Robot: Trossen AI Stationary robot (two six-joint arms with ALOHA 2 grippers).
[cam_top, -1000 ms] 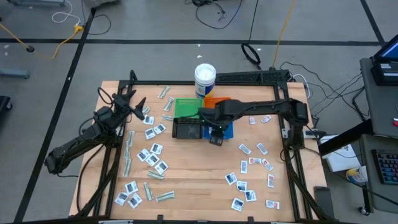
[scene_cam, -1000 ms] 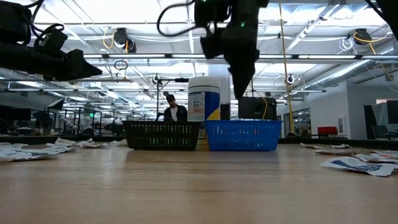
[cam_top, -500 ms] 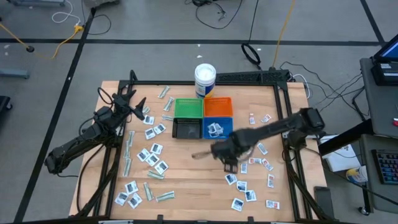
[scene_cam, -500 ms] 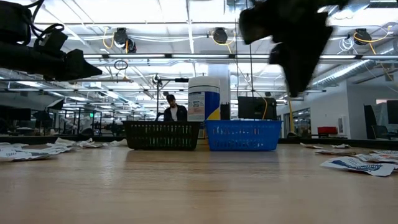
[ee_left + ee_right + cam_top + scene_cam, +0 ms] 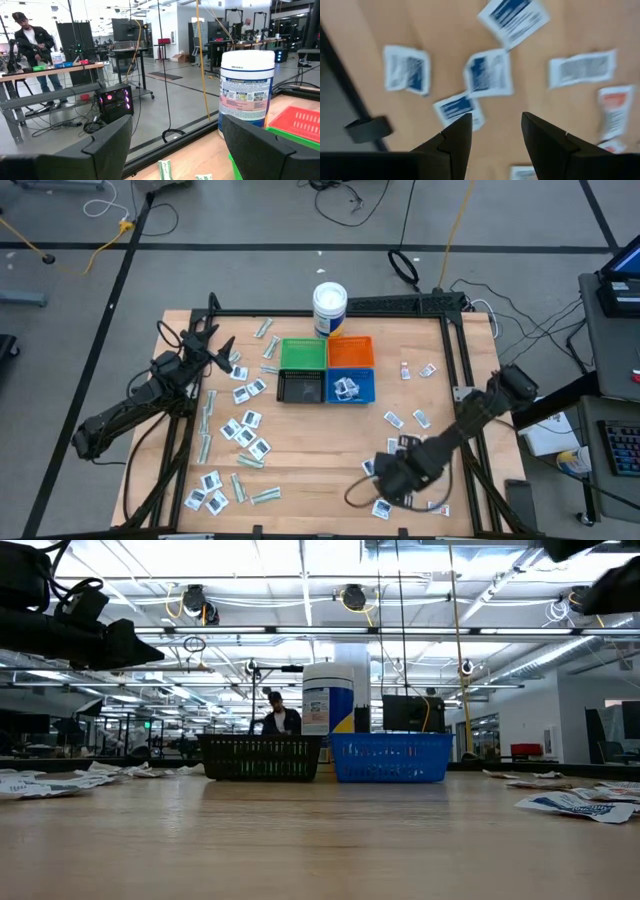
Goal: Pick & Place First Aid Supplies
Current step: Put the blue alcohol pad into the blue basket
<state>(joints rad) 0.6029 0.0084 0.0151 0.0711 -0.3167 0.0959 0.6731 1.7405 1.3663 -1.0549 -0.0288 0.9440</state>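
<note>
Right jaws [image 5: 492, 132] spread, empty, moved from blue bin [image 5: 349, 388] to sachets [image 5: 488, 73], seemingly hovering.

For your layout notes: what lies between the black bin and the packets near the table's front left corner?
In the high view, bare wood and more packets lie between the black bin and the corner packets.

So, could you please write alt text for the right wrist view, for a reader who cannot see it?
The right pincer, open and empty, hangs above a wooden table scattered with small white packets. One packet with blue print lies just ahead of the fingers, and a red-printed one lies at the picture's edge.
</note>
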